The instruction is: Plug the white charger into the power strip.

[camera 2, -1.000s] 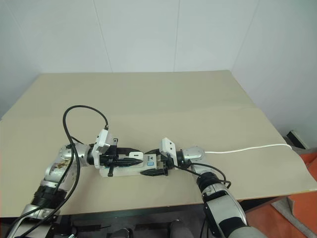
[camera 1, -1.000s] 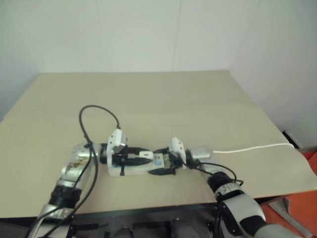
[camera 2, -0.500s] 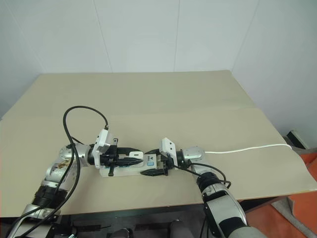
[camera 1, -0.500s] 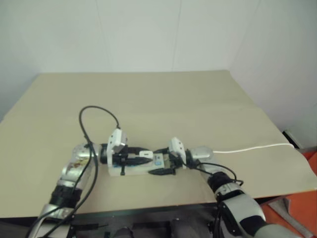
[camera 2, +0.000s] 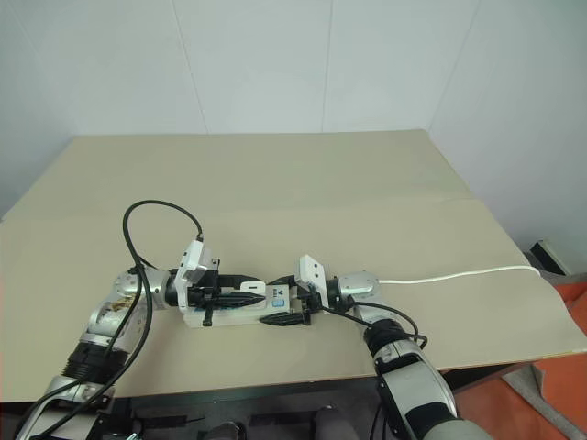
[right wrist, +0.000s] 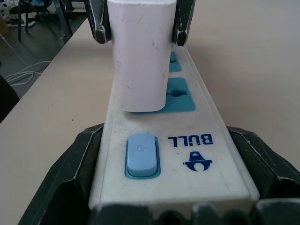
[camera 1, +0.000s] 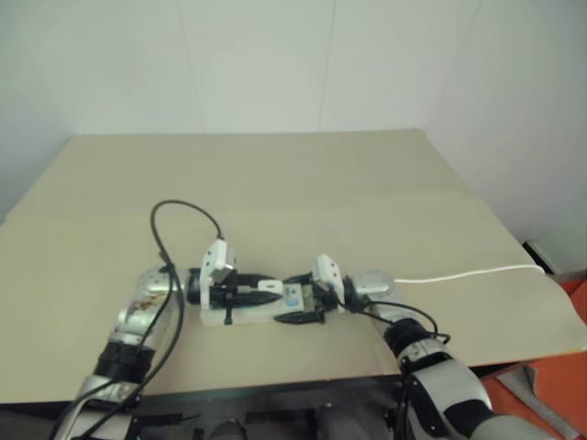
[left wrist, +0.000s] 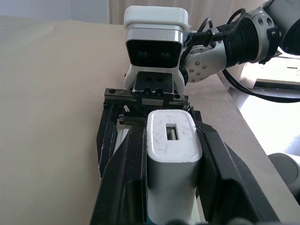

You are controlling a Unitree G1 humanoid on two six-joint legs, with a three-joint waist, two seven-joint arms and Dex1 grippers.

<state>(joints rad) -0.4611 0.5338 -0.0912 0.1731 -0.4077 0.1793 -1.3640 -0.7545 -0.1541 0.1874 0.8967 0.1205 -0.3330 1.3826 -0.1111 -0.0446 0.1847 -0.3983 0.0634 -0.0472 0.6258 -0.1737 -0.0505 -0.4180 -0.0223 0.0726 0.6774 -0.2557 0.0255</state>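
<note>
Lying along the near part of the table point(camera 2: 385, 183), the power strip point(right wrist: 161, 154) is the anchor here: the right gripper point(camera 2: 292, 307) has its two black fingers spread wide and braced against both long sides of the strip's switch end, while the left gripper point(camera 2: 240, 287) is clamped shut on the white charger point(right wrist: 140, 56), which stands upright over the blue socket face point(right wrist: 176, 96) next to the strip's switch point(right wrist: 141, 154). Its base sits at that socket, but whether the pins are fully home cannot be told. The main risk is the strip sliding or twisting if the right-hand brace slips under a downward push. Next, a tilted charger could jam its pins at the socket. Smallest, the charger could slip in the left fingers' pinch
</note>
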